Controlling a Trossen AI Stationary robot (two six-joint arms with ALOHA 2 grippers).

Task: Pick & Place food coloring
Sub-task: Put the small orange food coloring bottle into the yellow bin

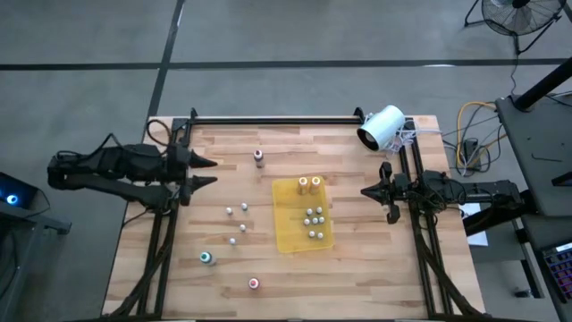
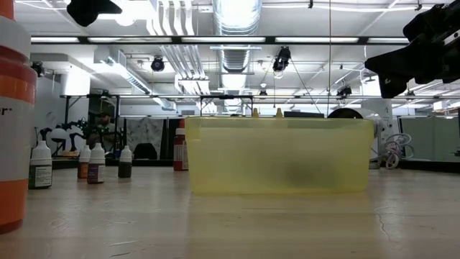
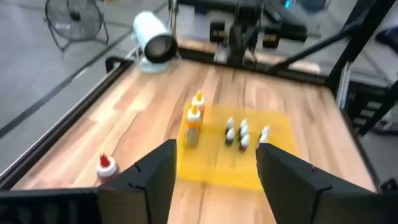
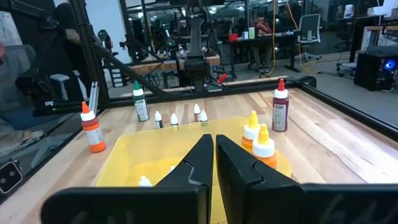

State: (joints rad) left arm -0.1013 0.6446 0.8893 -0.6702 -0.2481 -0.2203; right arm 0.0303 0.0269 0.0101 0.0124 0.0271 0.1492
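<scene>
Your left gripper (image 1: 204,172) sits at the table's left edge with its fingers apart and nothing between them, so it looks ready for the next pick. Your right gripper (image 1: 375,190) waits at the right edge, fingers pressed together, empty. The yellow tray (image 1: 288,234) in the middle already holds two orange-capped bottles (image 1: 309,182) and a cluster of small ones (image 1: 314,219). Loose on the wood to its left are small bottles (image 1: 236,209), a maroon one (image 1: 258,156), a teal one (image 1: 206,258) and an orange one (image 1: 254,283). By my reading, those remain to be placed.
</scene>
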